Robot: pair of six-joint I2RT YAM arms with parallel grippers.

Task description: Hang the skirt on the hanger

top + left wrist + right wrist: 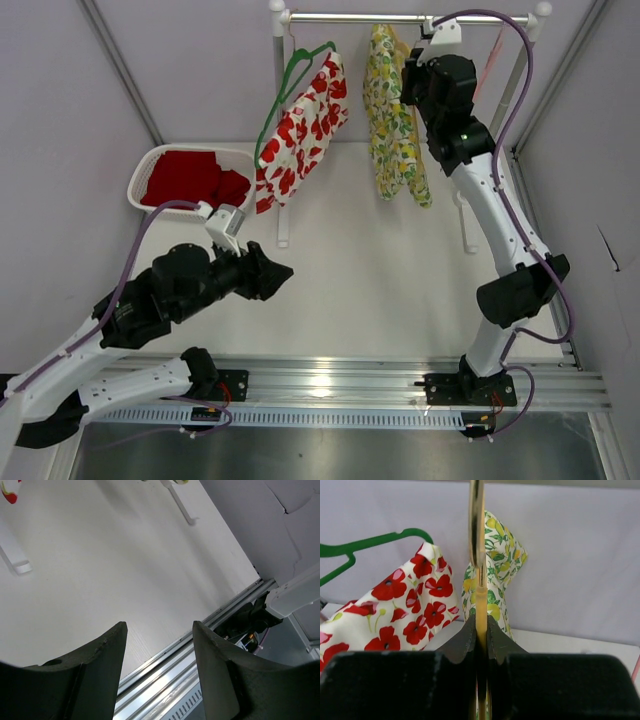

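Observation:
A lemon-print skirt (pixel 395 130) hangs from the rail (pixel 350 17) on a yellow hanger (pixel 481 605). My right gripper (pixel 410 68) is up at the rail, shut on that hanger's neck just below the hook; in the right wrist view the skirt (pixel 501 555) shows behind the gripper (pixel 481 625). To its left a red-poppy skirt (pixel 300 135) hangs tilted on a green hanger (pixel 290 80). My left gripper (pixel 282 272) hovers high over the white table at the lower left, open, with nothing between its fingers (pixel 112 645).
A white basket (pixel 150 165) with red cloth stands at the back left. A pink hanger (pixel 492 55) hangs at the rail's right end. The rack's feet (pixel 17 565) rest on the table. A metal track (pixel 330 385) runs along the near edge.

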